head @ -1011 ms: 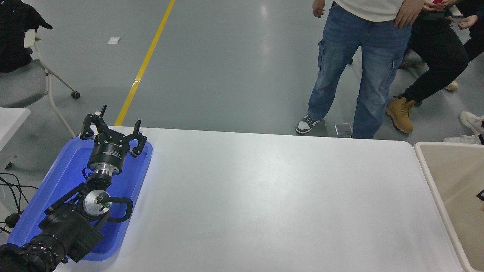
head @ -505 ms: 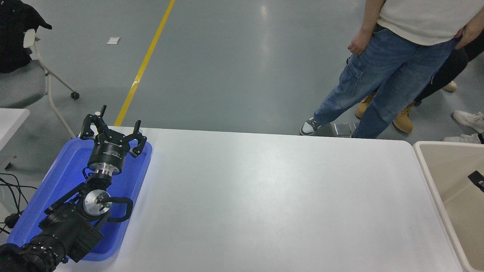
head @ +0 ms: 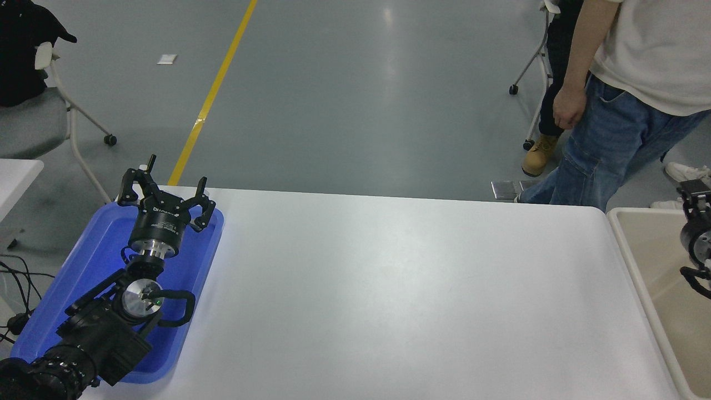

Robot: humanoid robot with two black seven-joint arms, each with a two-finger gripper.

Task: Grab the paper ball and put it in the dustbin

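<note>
Your left gripper point(head: 165, 191) sits splayed open over the glossy blue plastic tray point(head: 83, 266). Right gripper point(head: 695, 222) peeks above the smooth beige dustbin point(head: 639, 261); can't tell its grip.

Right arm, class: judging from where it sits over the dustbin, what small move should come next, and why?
Probably draw the right arm inward over the white table. It sits at the picture's edge above the dustbin, no paper ball is in view, and its fingers cannot be made out.

Bright, even overhead light, sharp throughout.
Soft glare on the counter point(head: 389, 289) at centre frame and the floor point(head: 389, 33) at top; faint shadows.
</note>
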